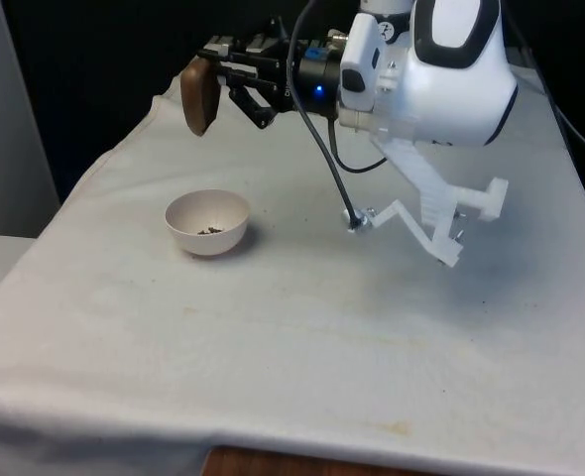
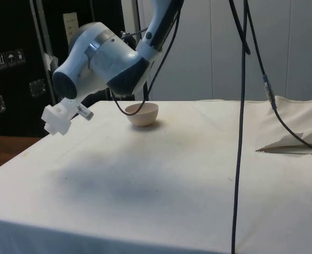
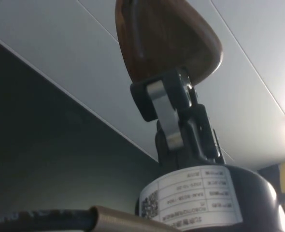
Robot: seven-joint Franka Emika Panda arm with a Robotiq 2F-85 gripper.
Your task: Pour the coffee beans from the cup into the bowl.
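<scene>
Gripping the brown cup [image 1: 199, 95], pincer [image 1: 216, 75] hovers above bowl [image 1: 207, 222].

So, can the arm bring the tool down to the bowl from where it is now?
Probably yes. The tool, shut on the brown cup, hangs almost straight above the bowl, with nothing standing between them on the white cloth.

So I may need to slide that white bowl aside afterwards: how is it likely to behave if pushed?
The bowl has a rounded body narrowing to a small base, so a push near the rim might rock or tip it. It holds only a few coffee beans, so it is probably light. On the cloth it may drag and wrinkle the fabric rather than glide.
</scene>
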